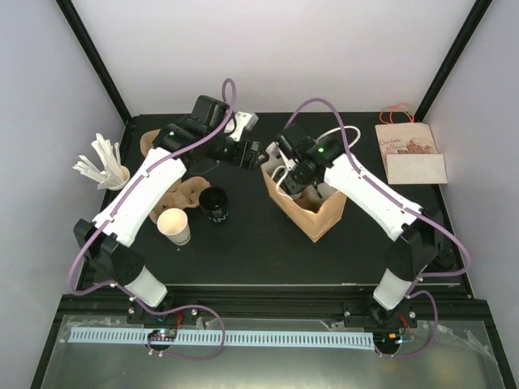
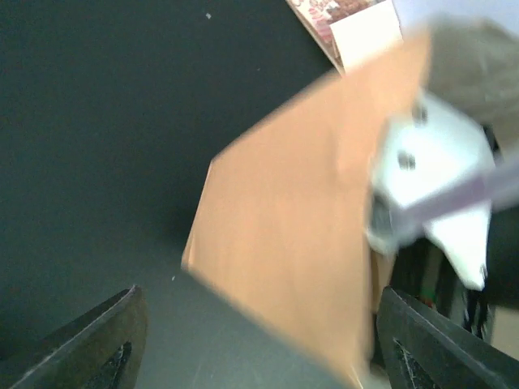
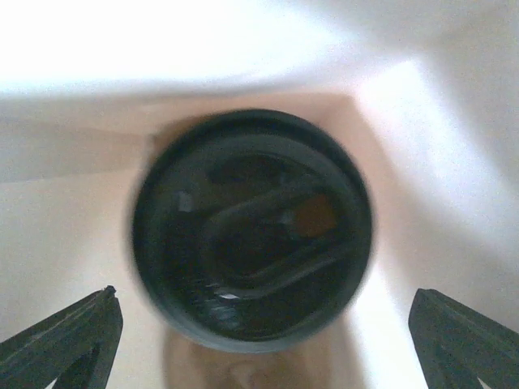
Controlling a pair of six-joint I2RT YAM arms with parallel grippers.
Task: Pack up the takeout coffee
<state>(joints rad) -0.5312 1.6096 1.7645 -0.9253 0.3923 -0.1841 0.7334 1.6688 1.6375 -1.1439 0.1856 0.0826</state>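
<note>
**A:** Where is the coffee?

**B:** A lidded cup stands inside the brown paper bag, and the right wrist camera looks straight down on its black lid.

**A:** And the right fingers?

**B:** They are spread wide in the bag's mouth. Their tips sit at 8 and 4 o'clock of the lid, not closed on it and holding nothing.

**A:** The left fingers?

**B:** Also apart and empty, with the bag's side wall ahead of them. From above they hover just beside the bag's 11 o'clock corner.

**A:** What else is on the desk?

**B:** At the bag's 9 o'clock there is a black cup and a pale cup, both beside a cardboard carrier. Farther out that way is a holder of stirrers. A flat printed bag lies at 2 o'clock, well apart.
</note>
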